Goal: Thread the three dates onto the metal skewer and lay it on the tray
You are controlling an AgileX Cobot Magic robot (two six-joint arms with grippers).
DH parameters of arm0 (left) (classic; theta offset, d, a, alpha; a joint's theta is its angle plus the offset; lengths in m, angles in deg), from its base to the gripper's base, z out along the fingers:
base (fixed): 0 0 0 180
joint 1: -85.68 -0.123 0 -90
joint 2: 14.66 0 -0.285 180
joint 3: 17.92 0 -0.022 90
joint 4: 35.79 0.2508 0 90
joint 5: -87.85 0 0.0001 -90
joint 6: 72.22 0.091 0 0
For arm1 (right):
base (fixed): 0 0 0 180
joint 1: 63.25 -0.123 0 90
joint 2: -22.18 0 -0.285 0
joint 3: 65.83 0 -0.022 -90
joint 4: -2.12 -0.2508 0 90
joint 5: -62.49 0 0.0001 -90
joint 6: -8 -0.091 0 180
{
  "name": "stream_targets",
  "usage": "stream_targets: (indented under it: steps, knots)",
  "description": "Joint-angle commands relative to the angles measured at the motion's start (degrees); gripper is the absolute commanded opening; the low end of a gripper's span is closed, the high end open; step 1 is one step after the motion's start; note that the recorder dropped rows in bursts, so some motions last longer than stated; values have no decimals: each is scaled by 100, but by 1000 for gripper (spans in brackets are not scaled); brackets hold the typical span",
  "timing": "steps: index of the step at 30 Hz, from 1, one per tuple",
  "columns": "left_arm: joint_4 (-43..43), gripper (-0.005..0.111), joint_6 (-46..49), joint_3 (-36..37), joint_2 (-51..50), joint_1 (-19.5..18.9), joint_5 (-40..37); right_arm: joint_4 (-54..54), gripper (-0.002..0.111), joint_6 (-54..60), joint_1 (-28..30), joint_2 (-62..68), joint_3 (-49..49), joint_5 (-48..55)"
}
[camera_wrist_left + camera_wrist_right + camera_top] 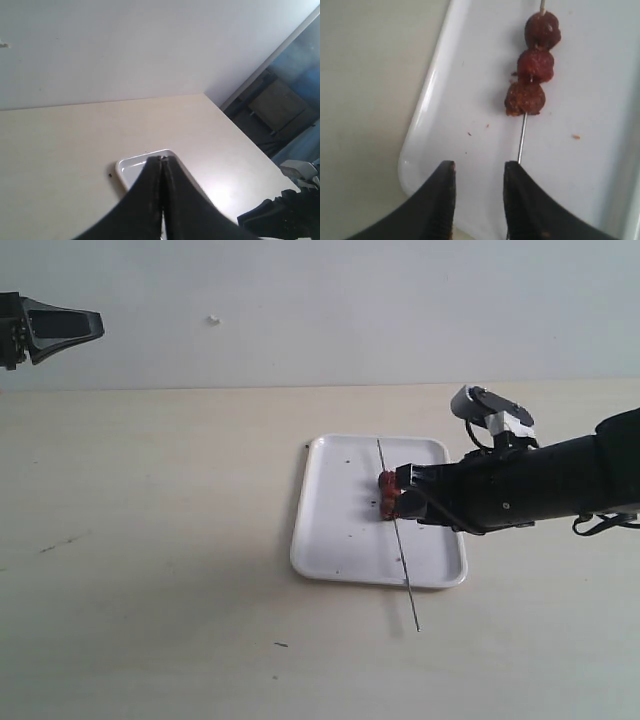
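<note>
The three dates (535, 65) sit in a row on the metal skewer (521, 142), which lies on the white tray (445, 100). From the exterior view the skewer (408, 580) runs across the tray (335, 530) and sticks out over its near rim, with the dates (386, 494) near the middle. My right gripper (480, 170) is open just beside the dates; nothing is between its fingers, and the skewer passes behind one fingertip (512, 172). My left gripper (161, 160) is shut and empty, raised far off at the upper left (98, 325).
The pale tabletop (150, 540) surrounds the tray. A few dark specks lie on it (281, 645). The right arm's black body (540, 485) stretches in from the right edge. The table's far corner and darker furniture beyond it (280, 105) show in the left wrist view.
</note>
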Motion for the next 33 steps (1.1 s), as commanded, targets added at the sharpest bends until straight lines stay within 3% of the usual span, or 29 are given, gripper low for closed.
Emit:
stream_targets:
  steps: [1,7,11,14,17,18,24,26,30,33]
  knots:
    - [-144,0,155,242,375,0,-35,-40,34,577,0,-220,-173,-115]
    - [-196,0,658,773,1361,0,-35,-40,28,1171,0,-639,-197,-874]
    - [-560,0,1024,1520,2351,0,-35,-40,0,1742,0,-1217,-50,-1109]
    - [-617,0,1184,2271,3281,9,1145,-40,0,1889,0,-1775,137,-1109]
    - [-617,0,1266,2939,4469,226,3286,-40,0,1897,0,-2671,445,-1125]
    - [-617,0,1276,3113,4794,270,3589,-40,0,1897,0,-2929,536,-1125]
    - [-617,0,1170,4827,7764,316,3943,-40,0,1841,0,-5502,1627,-1092]
    - [-617,0,1008,5455,9162,316,4589,-40,0,1833,0,-6595,2175,-1009]
    - [-617,0,404,6135,10438,316,5941,-40,0,1826,0,-7788,2686,-1032]
    - [-617,0,381,6424,10957,316,5929,-40,0,1482,0,-8218,2685,-958]
